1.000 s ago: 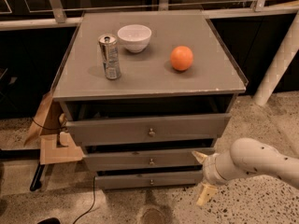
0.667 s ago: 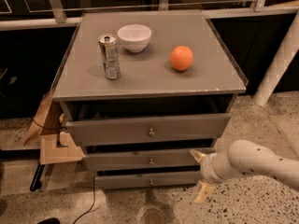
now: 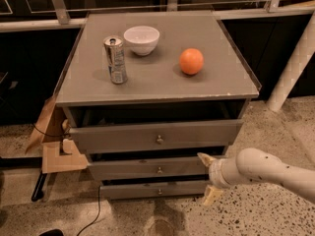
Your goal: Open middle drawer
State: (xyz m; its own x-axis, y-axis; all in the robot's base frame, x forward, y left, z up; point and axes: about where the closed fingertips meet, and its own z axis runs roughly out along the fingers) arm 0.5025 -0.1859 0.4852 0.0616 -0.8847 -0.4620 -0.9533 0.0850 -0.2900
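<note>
Here's the gripper (image 3: 209, 177), low at the right front corner of the grey chest of drawers (image 3: 157, 85). Its two pale fingers (image 3: 205, 158) are splayed wide, one above the other, released and clasping nothing. The upper fingertip points at the right end of the middle drawer (image 3: 142, 168), level with that drawer's top edge. The lower one hangs down beside the right end of the bottom drawer (image 3: 147, 190). The white arm (image 3: 268, 170) reaches in from the right of the chest, low over the speckled floor (image 3: 256, 215).

The middle drawer sits second from the top in the chest, its small brass knob (image 3: 159, 170) at the centre of the front, well left of the gripper and untouched. A dark gap shows above its front. Over it, the top drawer (image 3: 157, 136) juts forward from the chest, with shadow between it and the chest top.

On top of the chest there's a silver drink can (image 3: 115, 60) standing upright at the left. A white bowl (image 3: 141, 39) sits just behind it to the right. An orange (image 3: 191, 61) rests alone on the right half.

Left of the chest, brown cardboard (image 3: 55, 149) leans at floor level. A dark cable (image 3: 97, 208) trails down in front of the chest's lower left corner. A white post (image 3: 294, 68) slants up on the right of the chest.
</note>
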